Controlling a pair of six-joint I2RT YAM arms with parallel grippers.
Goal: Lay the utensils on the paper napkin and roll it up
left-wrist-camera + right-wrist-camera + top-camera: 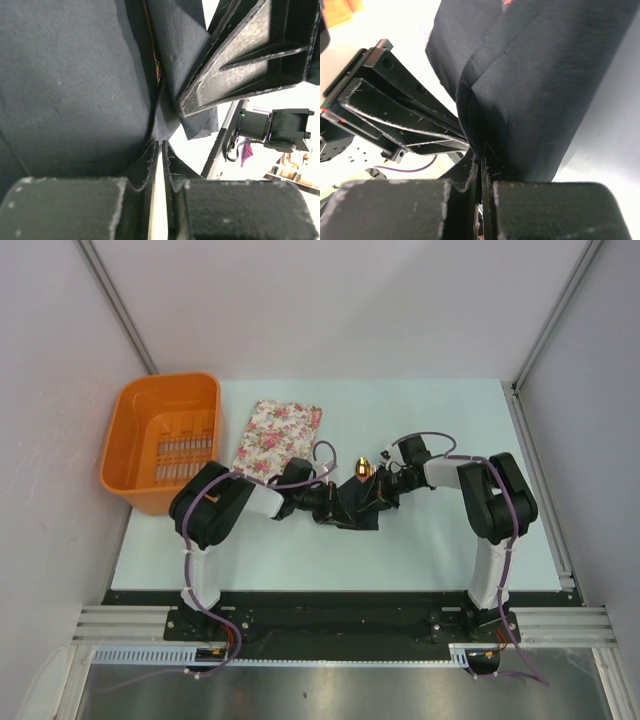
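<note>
Two robot arms, bases at 6 o'clock on the pale table [440, 540], reach in twd mid-table. There, 1 black napkin [65, 90] hangs bunched and folded betw. them. Whether it is lifted or resting can't be told.

Left gripper [159, 146], coming in from 9 o'clock, is clenched, its fingers nearly together on a fold of the napkin. Right gripper [481, 152], from 3 o'clock, is clamped tight on another fold, with its tips close to the left's.

1 spoon [364, 466] is visible. Its gold head pokes out at the napkin's 12 o'clock side, and the handle is hidden in the black paper.

Farther back, 1 floral cloth [278, 438] lies flat at 11 o'clock. 1 orange basket [125, 440] sits at 10 o'clock, just beside the cloth at the table's left edge. Pale rows show on the basket's floor, too small to tell what they are.
</note>
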